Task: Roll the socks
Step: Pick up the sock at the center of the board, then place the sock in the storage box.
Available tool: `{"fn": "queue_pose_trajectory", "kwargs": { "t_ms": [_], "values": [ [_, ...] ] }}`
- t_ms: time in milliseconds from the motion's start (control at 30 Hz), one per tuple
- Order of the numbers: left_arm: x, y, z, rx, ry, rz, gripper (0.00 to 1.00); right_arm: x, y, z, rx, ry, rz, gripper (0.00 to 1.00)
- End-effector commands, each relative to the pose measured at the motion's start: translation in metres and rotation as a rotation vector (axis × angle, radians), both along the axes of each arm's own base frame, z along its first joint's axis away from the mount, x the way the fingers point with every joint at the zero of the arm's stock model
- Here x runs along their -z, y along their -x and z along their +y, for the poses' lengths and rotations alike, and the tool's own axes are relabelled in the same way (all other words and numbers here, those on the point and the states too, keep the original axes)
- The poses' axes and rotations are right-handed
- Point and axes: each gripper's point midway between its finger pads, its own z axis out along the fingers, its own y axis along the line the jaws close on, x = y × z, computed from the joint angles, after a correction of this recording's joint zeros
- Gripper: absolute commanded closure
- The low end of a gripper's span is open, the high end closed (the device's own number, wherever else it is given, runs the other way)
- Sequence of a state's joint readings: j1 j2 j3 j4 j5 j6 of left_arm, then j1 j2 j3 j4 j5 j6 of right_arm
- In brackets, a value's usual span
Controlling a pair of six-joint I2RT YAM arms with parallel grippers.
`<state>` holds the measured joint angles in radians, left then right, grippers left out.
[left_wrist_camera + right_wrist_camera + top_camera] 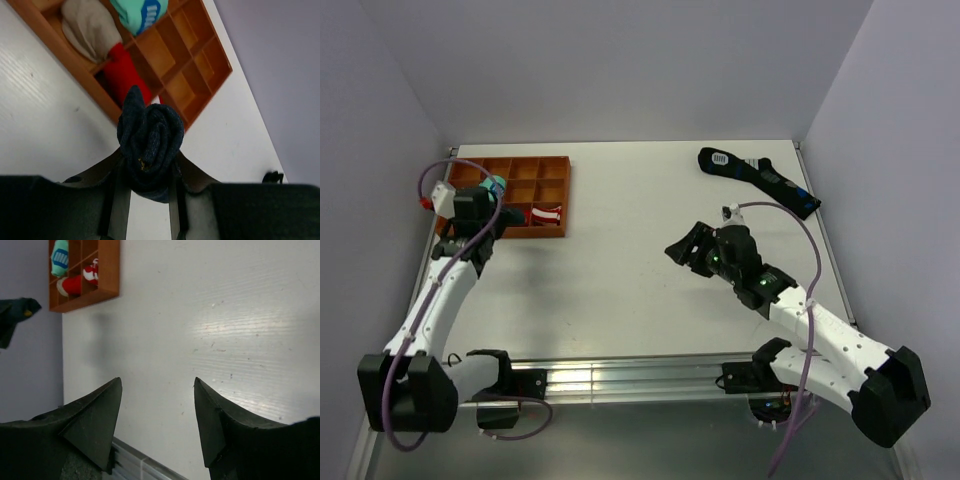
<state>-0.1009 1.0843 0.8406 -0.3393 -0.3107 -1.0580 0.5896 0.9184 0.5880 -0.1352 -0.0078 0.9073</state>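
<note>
Left tool [149,172] is pinching the dark navy knit socks [150,137] between both fingers. The socks are wound into a tight bundle and held above the bench [40,130], at the near wall of the orange-brown compartment tray [70,61]. Right tool [157,390] is hovering with its jaws spread wide, carrying nothing.

We are judging the bundle light, soft and springy. It will not break, but it is likely to unwind if gripped by an outer layer only, so we are favouring a hold across the full thickness at mid-roll.

Its spiral face is pointing at the wrist camera, so the roll axis is probably running along the fingers. A loose tip is pointing toward the red roll [122,75] in the tray.
</note>
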Motion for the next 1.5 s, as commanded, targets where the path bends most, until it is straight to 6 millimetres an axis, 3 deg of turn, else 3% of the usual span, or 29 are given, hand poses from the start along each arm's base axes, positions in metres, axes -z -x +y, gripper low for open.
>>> {"fn": "queue_pose_trajectory", "kwargs": {
  "t_ms": [0, 67, 300, 533, 700, 733, 1300, 1467],
  "values": [
    [-0.022, -0.026, 0.029, 0.001, -0.034, -0.040, 1.00, 0.001, -0.004, 0.000, -0.101, 0.077, -0.038, 0.33],
    [-0.030, -0.038, 0.056, -0.053, -0.032, -0.056, 1.00, 0.004, -0.010, 0.000, -0.113, 0.095, -0.040, 0.34],
    [-0.039, -0.062, 0.115, -0.118, -0.048, -0.112, 1.00, 0.006, -0.028, -0.001, -0.153, 0.145, -0.074, 0.34],
    [-0.010, -0.084, 0.161, -0.099, 0.010, -0.109, 1.00, 0.019, -0.044, -0.007, -0.167, 0.194, -0.086, 0.34],
    [-0.005, -0.095, 0.174, -0.060, 0.075, -0.180, 1.00, 0.037, -0.038, -0.006, -0.190, 0.179, -0.047, 0.34],
    [0.007, -0.098, 0.178, -0.054, 0.098, -0.157, 1.00, 0.033, -0.041, -0.004, -0.191, 0.168, -0.072, 0.34],
    [0.040, -0.113, 0.210, -0.030, 0.146, -0.090, 1.00, 0.026, -0.031, 0.000, -0.237, 0.142, -0.095, 0.33],
    [0.064, -0.112, 0.214, -0.034, 0.176, 0.000, 1.00, 0.027, -0.030, 0.002, -0.250, 0.137, -0.091, 0.33]
  ]
}}
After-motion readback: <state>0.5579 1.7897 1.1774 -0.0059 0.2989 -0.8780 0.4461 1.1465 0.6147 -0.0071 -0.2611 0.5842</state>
